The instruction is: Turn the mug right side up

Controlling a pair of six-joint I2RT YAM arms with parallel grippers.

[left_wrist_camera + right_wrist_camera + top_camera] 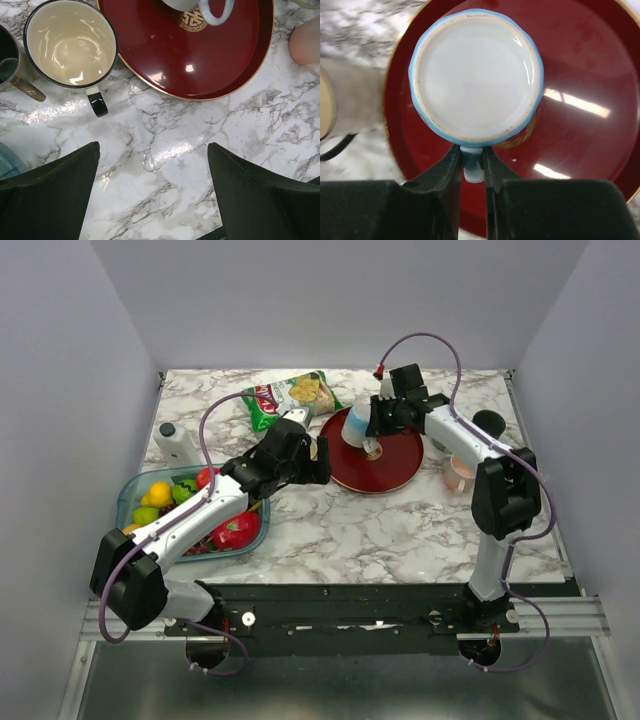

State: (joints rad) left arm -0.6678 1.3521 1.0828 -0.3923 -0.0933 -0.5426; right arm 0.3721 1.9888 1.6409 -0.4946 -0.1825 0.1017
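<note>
1. Top view: The table (400, 530) has a white marble pattern with grey veins, and plain pale walls (340, 300) stand on three sides of it. The red plate (390, 475) lies toward the back of the table, near the middle. Above the left part of the plate is the blue mug (355, 427), with its bottom turned upward. The right gripper (376, 436) is over the plate and touches the mug at its side. The left gripper (316, 452) is just beside the left edge of the plate, with its jaws wide apart and nothing between them. Well apart to the left of the plate there is a blue tub (124, 502) with fruit. A green snack bag (292, 398) lies behind the plate, and a pink cup (460, 472) stands to its right.

2. Left wrist view: The two fingers (50, 200) are spread over bare marble, on the near side of the plate (200, 55). A cream cup (70, 42) stands upright just beside the plate's edge. Of the blue mug only the handle (216, 10) and a bit of the body show, above the plate.

3. Right wrist view: The blue mug (476, 80) is held upside down above the plate (580, 75), with its white base facing the camera. Its handle points toward the right gripper (471, 172), and the jaws are closed on this handle, one on each side.
</note>
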